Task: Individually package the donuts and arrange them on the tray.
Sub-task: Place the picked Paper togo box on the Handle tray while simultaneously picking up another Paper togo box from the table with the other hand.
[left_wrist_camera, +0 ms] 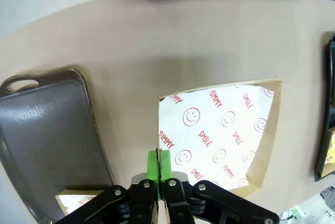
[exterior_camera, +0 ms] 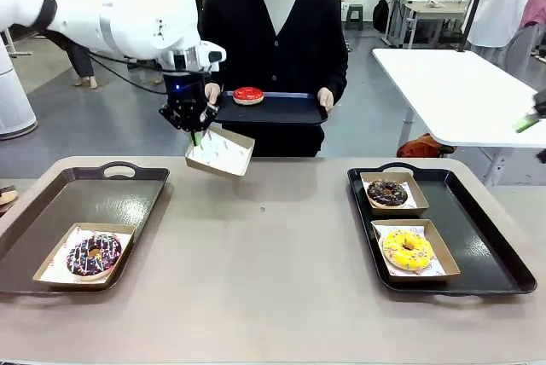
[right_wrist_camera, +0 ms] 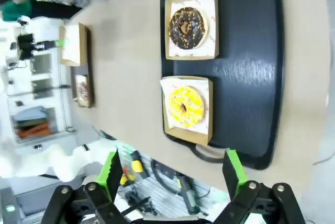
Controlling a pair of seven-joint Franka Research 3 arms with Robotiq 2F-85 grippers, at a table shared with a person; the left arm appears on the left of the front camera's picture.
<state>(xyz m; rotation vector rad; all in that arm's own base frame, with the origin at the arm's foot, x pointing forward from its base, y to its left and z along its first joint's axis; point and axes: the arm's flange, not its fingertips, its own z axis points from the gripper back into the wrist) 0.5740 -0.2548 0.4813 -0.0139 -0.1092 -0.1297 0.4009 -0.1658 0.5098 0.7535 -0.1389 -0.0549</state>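
Nearest the robot, the purple donut [exterior_camera: 94,255] with pink-white sprinkles sits in its own paper-lined box [exterior_camera: 47,273] at the near end of the left tray [exterior_camera: 128,193]. On the right tray [exterior_camera: 478,237], the yellow donut [exterior_camera: 407,249] lies boxed in front and the chocolate donut [exterior_camera: 387,193] with sprinkles boxed behind it. So three of the four donuts look packaged and set on trays.

Farther out, above the middle of the bench [exterior_camera: 273,246], the left hand [exterior_camera: 197,136] is pinched tight on one edge of an empty box [exterior_camera: 220,152], which hangs tilted in the air; the left wrist view shows the green pads clamped on the cardboard rim. Its paper liner [left_wrist_camera: 220,130] is printed in red with the words "SMILE" and "YUMMY" among smiley faces. The right hand [right_wrist_camera: 170,174] is spread wide with nothing between its fingers, held high over the right tray.

At the far side, a person holds a small dark tray [exterior_camera: 273,109] carrying the red donut [exterior_camera: 248,95], unboxed. What seems left is to get this last donut into the empty box and place that box on a tray, most likely the left one, which has free room behind the purple donut.
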